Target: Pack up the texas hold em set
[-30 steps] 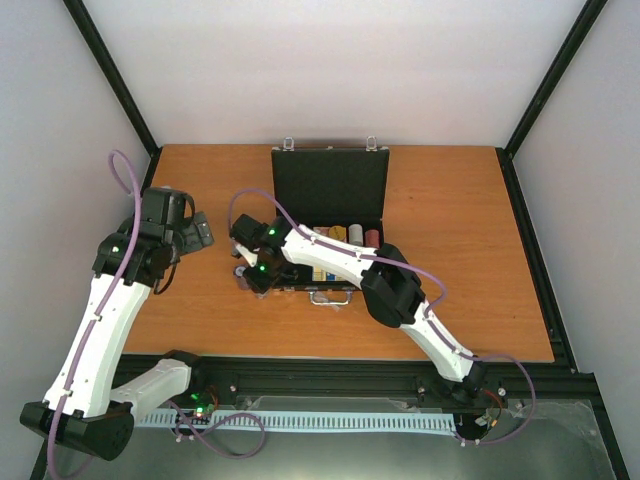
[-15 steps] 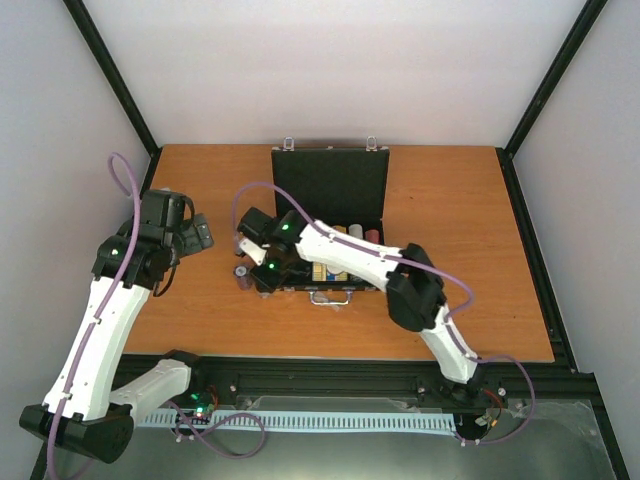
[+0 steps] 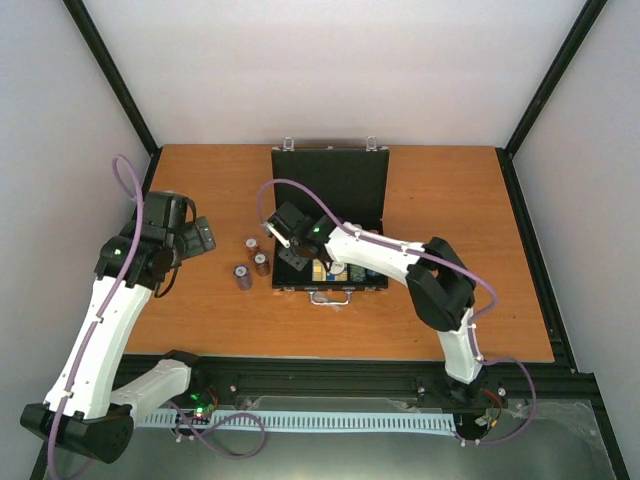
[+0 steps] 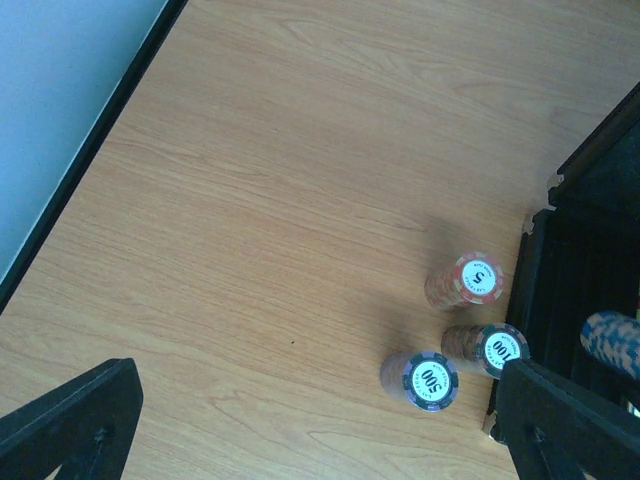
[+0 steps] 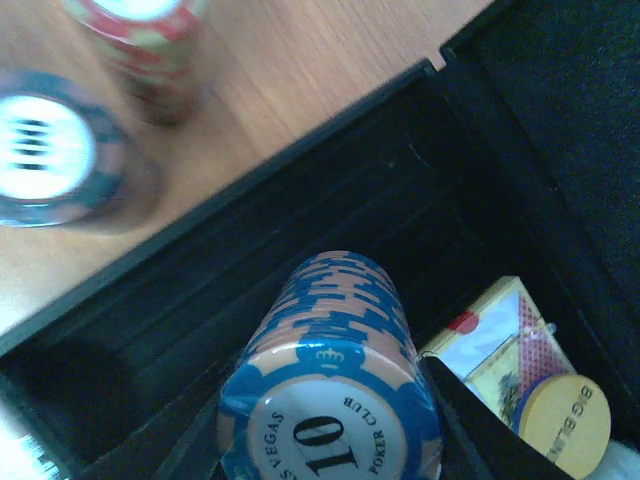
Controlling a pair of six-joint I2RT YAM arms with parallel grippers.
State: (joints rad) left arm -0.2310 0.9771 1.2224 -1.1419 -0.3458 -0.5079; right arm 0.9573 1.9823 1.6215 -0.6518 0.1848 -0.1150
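Observation:
The black case (image 3: 330,185) lies open at mid-table, its lid raised at the back. My right gripper (image 3: 290,240) (image 5: 330,440) is shut on a blue-and-orange "10" chip stack (image 5: 335,370) and holds it over the case's empty left compartment (image 5: 300,210). Three chip stacks stand on the table left of the case: red "5" (image 4: 468,281) (image 3: 251,245), "100" (image 4: 490,349) (image 3: 262,263) and "500" (image 4: 425,378) (image 3: 242,276). My left gripper (image 3: 200,237) (image 4: 320,440) hangs open to their left, nothing between its fingers.
Inside the case lie a card deck (image 5: 500,350), a yellow "big blind" disc (image 5: 565,425) and more chip stacks (image 3: 352,240) to the right. The case's silver handle (image 3: 330,297) faces the near edge. A black frame rail (image 4: 90,170) borders the table's left side.
My right gripper has lifted the blue stack from beside the table stacks and carried it right, over the case's left compartment. The left arm has hardly moved.

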